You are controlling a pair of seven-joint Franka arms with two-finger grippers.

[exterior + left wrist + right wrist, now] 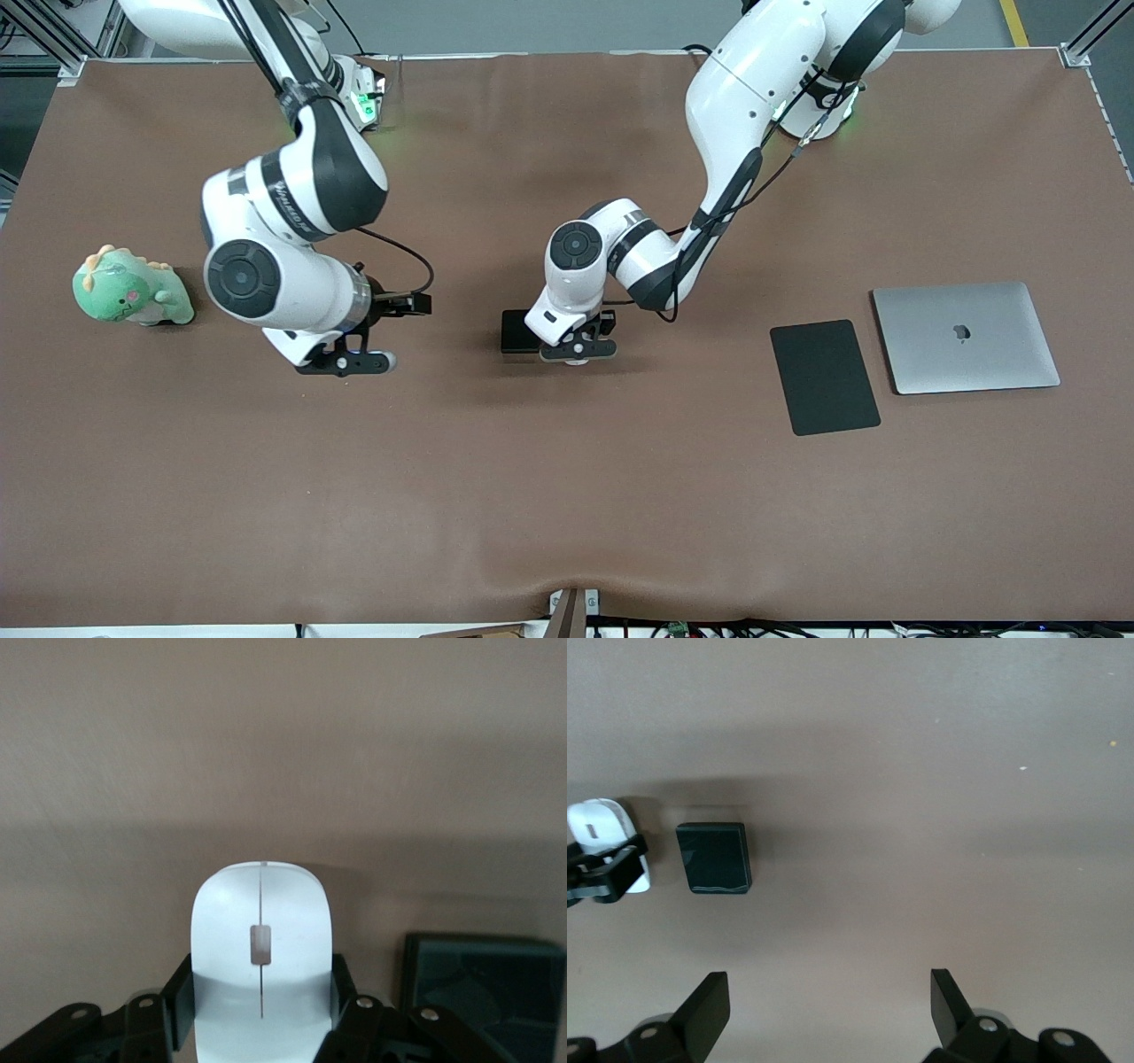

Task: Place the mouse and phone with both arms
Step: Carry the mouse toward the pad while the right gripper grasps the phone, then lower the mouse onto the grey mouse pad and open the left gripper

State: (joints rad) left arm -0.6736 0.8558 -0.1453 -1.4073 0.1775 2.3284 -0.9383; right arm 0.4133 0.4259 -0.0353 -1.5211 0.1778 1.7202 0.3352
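Observation:
My left gripper (578, 349) is shut on the white mouse (261, 904), its fingers (177, 1005) pressed on both its sides, low at the table. The mouse is mostly hidden under the gripper in the front view and also shows in the right wrist view (602, 837). The black phone (517, 330) lies flat beside it, toward the right arm's end; it also shows in the left wrist view (483, 992) and the right wrist view (713, 857). My right gripper (347, 361) is open and empty (830, 1001) over bare table, apart from the phone.
A green plush dinosaur (133, 290) sits toward the right arm's end. A flat matte black pad (824, 377) and a closed silver laptop (966, 337) lie side by side toward the left arm's end. Brown cloth covers the table (567, 496).

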